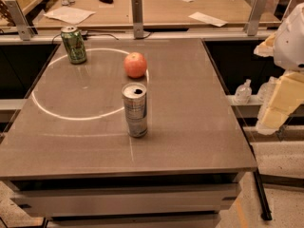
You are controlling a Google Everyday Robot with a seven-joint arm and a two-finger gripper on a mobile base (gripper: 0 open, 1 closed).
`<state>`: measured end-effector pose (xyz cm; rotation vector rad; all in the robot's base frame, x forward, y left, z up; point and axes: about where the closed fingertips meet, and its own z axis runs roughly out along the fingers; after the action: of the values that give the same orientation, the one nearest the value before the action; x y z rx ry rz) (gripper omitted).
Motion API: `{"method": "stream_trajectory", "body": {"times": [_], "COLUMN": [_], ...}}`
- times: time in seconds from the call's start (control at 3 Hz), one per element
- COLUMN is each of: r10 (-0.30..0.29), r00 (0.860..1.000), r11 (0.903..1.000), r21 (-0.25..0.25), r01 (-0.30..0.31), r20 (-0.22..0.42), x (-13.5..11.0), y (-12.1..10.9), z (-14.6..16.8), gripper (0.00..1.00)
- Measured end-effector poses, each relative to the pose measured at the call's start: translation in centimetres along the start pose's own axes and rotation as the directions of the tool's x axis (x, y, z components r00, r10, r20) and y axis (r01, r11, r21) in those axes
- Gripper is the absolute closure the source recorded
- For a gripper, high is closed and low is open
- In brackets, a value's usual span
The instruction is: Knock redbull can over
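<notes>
Cream and white blocky parts of the robot arm (287,75) crowd the right edge of the camera view, cut off by the frame and well apart from everything on the table; the gripper (275,113) appears to be the lowest pale piece there, off the table's right side, and I cannot tell whether it is open or closed. A small clear bottle-like shape (243,92) sits blurred on a ledge beyond the table's right edge. On the wooden desk (156,13) behind, sheets of white paper (70,14) lie flat, and a few dark items at its far edge are too small to identify. The grey-brown rectangular table top (199,127) carries a pale ring of reflected light (61,112). The tall slim silver redbull can with blue-grey panels (135,110) stands upright near the table's middle, toward the front, its shiny top showing a dark opening. A round red-orange apple (135,64) sits behind it, apart. A shorter green can (73,44) stands upright at the far left corner
</notes>
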<state>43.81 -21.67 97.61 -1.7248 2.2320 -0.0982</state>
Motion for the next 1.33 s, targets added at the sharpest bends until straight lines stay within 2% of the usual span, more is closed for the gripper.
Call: {"method": "stream_trajectory", "body": {"times": [0.67, 1.0, 1.33], "r10": [0.005, 0.063, 0.259], "r00": [1.000, 0.996, 0.940], "r11": [1.0000, 0.9977, 0.9645], "r21": [0.006, -0.029, -0.109], "r01": [-0.005, -0.061, -0.240], "r20": [-0.010, 0.067, 0.221], "x": [-0.1, 0.0, 3.3], "y": [-0.1, 0.2, -0.4], "z": [-0.2, 0.0, 3.1], "gripper": [0.00, 0.00, 0.00]}}
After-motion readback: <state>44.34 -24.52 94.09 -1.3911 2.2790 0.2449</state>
